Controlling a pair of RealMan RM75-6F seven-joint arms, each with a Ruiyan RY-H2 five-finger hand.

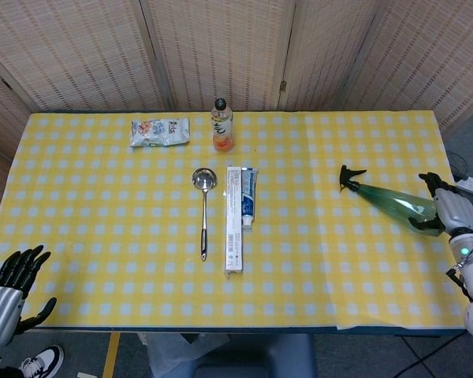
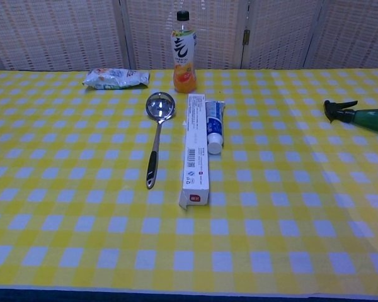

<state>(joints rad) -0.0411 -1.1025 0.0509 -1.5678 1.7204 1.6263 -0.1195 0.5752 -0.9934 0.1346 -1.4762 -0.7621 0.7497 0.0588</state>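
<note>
Ladle (image 1: 203,206) left of toothpaste box (image 1: 234,219), drink bottle (image 1: 221,125) behind them, spray bottle (image 1: 394,204) far right by right hand (image 1: 449,210)

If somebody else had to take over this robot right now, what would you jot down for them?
Right hand: at the base end of the green spray bottle, fingers open over it, no firm grip; whether the hand is touching it cannot be told.
Left hand: off the near left corner of the table, fingers spread, holding nothing.
Spray bottle lies on its side near the right edge, black nozzle pointing toward the centre.
Untouched in the middle: ladle, toothpaste box, toothpaste tube. At the back: drink bottle, snack packet.
Done: right hand is above the bottle, still moving. Left: bottle not yet lifted.
</note>
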